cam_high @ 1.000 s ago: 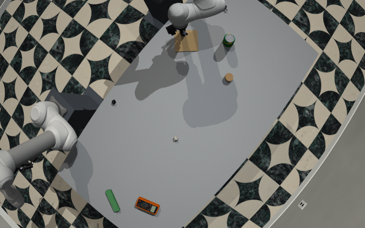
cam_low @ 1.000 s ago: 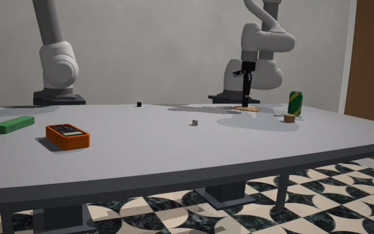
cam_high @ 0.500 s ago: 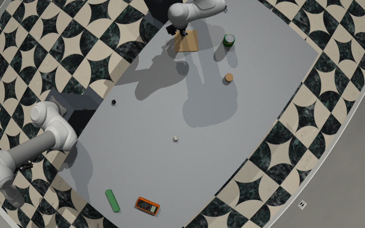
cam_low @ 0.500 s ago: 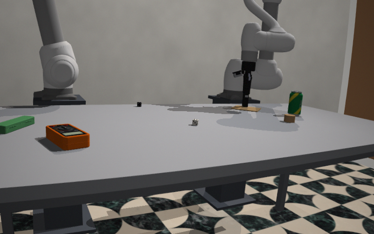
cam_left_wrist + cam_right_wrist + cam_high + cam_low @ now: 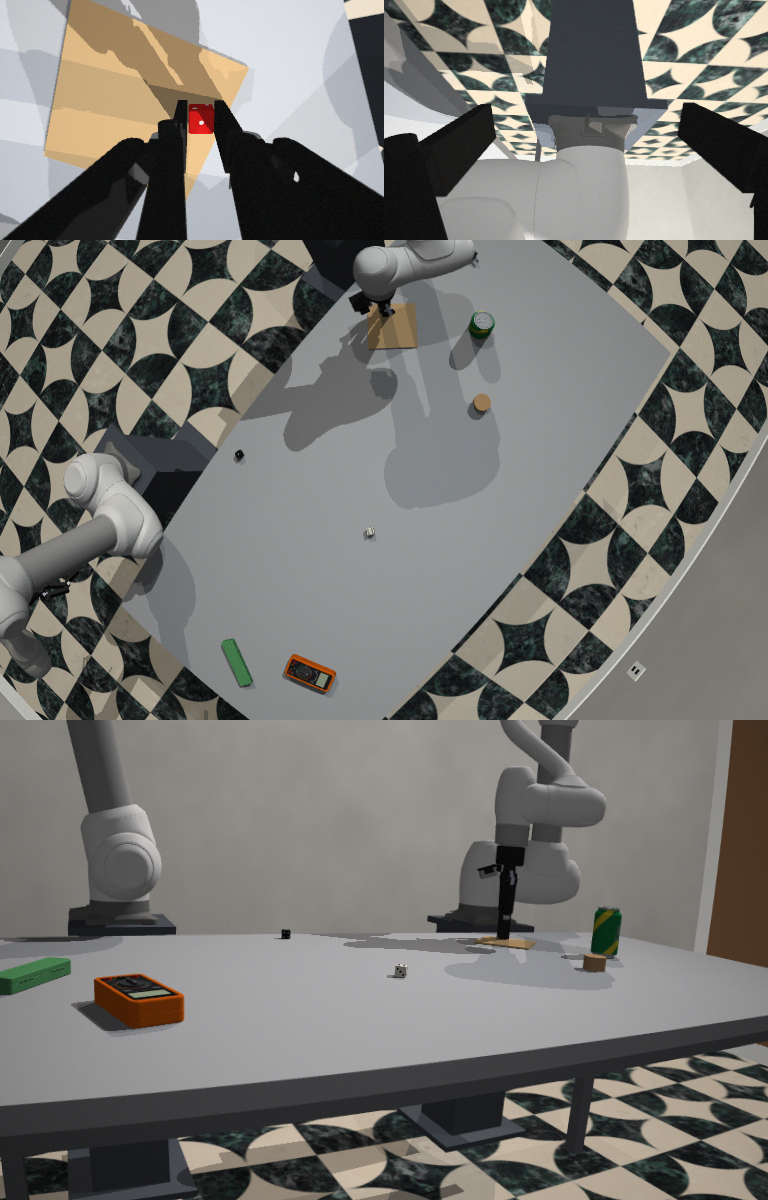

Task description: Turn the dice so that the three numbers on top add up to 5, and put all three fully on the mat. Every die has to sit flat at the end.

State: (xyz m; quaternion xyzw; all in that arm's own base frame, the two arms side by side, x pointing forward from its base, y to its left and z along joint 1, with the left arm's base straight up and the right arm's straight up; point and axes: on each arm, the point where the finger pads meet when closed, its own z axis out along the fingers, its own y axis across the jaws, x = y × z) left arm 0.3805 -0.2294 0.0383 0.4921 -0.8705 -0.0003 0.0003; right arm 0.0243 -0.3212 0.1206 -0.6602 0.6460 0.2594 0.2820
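Note:
The red die lies between the fingertips of my left gripper, with a sliver of gap beside it. The fingers are narrowly open, low over the tan mat. The die's large visible face shows one pip. It appears on the mat near one edge; the top and exterior views hide it. The white die and the black die sit on the table off the mat, top numbers unclear. My right gripper is wide open, empty, away from the dice.
A green can and a wooden cylinder stand on the mat's side of the table. A green block and an orange multimeter lie at the other end.

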